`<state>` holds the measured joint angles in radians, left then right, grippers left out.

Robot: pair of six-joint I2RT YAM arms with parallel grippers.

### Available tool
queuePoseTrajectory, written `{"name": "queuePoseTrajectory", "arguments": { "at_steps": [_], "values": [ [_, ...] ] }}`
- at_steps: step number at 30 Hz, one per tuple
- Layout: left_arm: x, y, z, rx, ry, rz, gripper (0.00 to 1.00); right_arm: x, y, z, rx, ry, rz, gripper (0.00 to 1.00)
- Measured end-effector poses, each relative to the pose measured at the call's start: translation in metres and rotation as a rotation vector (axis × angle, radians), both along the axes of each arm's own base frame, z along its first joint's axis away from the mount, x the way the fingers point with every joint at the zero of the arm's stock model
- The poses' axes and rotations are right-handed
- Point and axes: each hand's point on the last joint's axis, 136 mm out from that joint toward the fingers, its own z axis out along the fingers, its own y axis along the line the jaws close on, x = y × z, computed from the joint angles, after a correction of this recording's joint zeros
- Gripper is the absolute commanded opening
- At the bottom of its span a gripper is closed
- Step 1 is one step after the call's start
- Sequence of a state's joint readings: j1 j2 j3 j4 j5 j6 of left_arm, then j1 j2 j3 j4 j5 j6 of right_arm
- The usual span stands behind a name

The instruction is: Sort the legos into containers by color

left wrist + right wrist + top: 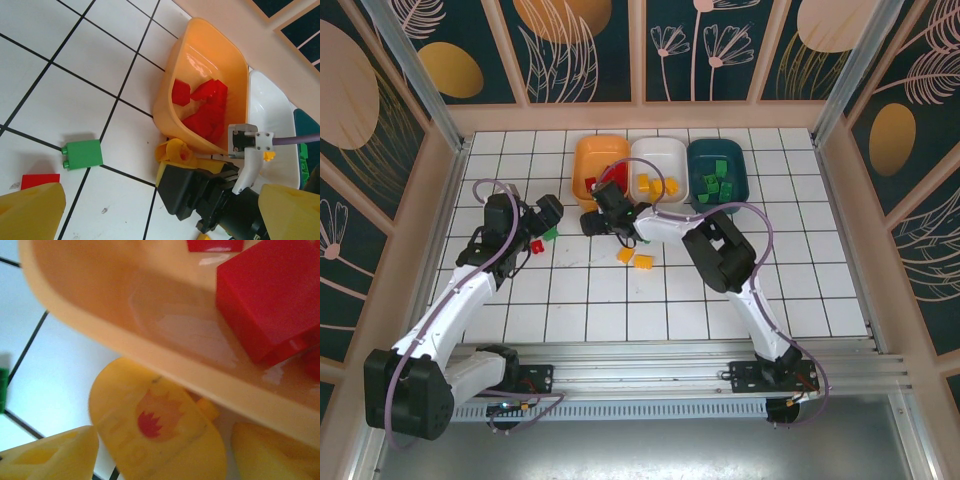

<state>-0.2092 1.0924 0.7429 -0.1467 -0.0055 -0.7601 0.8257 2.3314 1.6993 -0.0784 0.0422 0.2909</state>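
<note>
1. The right claw (165, 445) has its two yellow fingers (50, 455) standing apart, both cut off by the lower edge of its wrist view. A rounded yellow piece (155, 425) with a red flame mark lies between them. The view is too close and blurred to tell whether the pads press on it.
2. Just beyond that claw the wall of the orange container (150, 350) crosses the view. Inside it lies a red lego (270, 295), and another red one is cut off at the top edge.
3. The left claw (162, 190) is released, with only its two finger ends showing at the lower corners. The right claw's black body sits between and just ahead of them, hiding the tiles there.
4. Ahead of the left claw and to its left, a green lego (82, 154) lies on the worktop (75, 75), which is white tile with dark joints. Beside it, a loose red lego (40, 180) is partly hidden behind a finger.
5. Farther off, past the orange container, stand the white container (272, 120) and the teal container (307, 130), the teal one cut off at the edge.
6. The top view shows all three containers in a row beyond both claws. Two yellow legos (634, 259) lie on the near side of the right claw. The walls (400, 90) are dark with leaf and flower panels.
</note>
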Motion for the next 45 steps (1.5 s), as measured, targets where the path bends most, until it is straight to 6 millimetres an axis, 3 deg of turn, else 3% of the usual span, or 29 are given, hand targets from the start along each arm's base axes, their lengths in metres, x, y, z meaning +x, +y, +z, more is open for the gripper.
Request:
{"name": "queuePoseTrajectory", "arguments": {
  "at_steps": [15,23,26,30,34,37,41,45],
  "values": [
    [0.000,-0.001,0.000,-0.004,0.000,-0.007,0.98,0.002,0.002,-0.001,-0.009,-0.070,-0.027,0.43],
    [0.000,-0.002,0.000,-0.002,0.000,-0.012,0.99,-0.039,-0.010,0.002,-0.019,-0.061,0.017,0.37],
    [0.001,-0.009,0.000,-0.030,-0.015,-0.046,0.98,-0.050,-0.015,0.016,-0.006,-0.065,0.027,0.37],
    [0.001,-0.035,-0.009,-0.071,-0.014,-0.140,0.99,-0.052,-0.026,0.059,0.042,-0.104,0.019,0.36],
    [-0.009,-0.084,-0.023,-0.105,-0.009,-0.283,0.98,-0.033,-0.052,0.121,0.122,-0.177,-0.036,0.37],
    [-0.020,-0.103,-0.043,-0.155,0.011,-0.338,0.99,0.001,-0.093,0.148,0.157,-0.214,-0.126,0.37],
    [-0.029,-0.109,-0.081,-0.207,0.095,-0.345,0.99,0.052,-0.149,0.135,0.118,-0.193,-0.256,0.37],
    [-0.034,-0.115,-0.103,-0.252,0.154,-0.354,0.99,0.089,-0.169,0.098,0.069,-0.126,-0.307,0.37]
  ]
}}
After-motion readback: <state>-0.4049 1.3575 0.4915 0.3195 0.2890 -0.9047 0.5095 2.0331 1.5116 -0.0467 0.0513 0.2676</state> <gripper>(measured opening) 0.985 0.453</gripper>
